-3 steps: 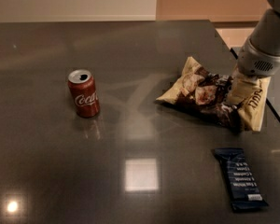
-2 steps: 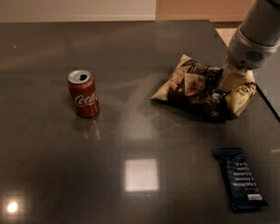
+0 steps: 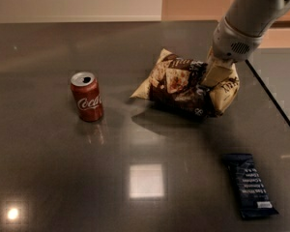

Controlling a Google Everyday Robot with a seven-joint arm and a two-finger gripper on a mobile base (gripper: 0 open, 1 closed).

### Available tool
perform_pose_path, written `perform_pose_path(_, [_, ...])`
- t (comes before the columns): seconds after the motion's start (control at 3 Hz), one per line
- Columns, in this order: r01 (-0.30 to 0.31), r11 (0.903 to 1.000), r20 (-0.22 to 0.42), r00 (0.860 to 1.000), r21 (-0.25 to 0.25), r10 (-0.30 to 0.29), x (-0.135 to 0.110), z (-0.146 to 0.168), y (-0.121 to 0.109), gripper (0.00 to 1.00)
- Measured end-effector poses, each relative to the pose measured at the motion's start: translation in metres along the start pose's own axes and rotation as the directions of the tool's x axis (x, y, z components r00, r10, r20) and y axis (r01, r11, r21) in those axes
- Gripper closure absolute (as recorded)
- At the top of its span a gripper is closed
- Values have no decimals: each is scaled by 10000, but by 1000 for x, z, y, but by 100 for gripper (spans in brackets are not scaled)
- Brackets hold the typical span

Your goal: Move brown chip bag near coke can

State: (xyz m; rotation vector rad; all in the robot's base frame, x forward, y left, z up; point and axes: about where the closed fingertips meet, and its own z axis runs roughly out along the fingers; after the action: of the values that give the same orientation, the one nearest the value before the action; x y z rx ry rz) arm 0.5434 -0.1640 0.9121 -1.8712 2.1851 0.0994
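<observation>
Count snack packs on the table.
2. The chip bag is right of centre, with the gripper clamped on its right end; the blue bar lies flat at front right. None seems hidden.

the dark glossy bench (image 3: 63, 178) carries an upright coke can (image 3: 87, 96). right of the can is the brown chip bag (image 3: 176, 83), with the hand (image 3: 210, 80) clamped on its far end. further right of the can, nearer the viewer, lies a dark blue bar wrapper (image 3: 250, 185).
</observation>
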Motion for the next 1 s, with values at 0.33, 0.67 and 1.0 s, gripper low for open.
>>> perform_pose_path(0.33, [561,9980,342,9979,-303,-551,-27,6,6,100])
perform_pose_path(0.67, [1209,9903,664,9910,-691,-1164,-49,14,18,100])
perform_pose_path(1.0, [1990,9742,929,9775,-1067,-1895,-67,18,33,100])
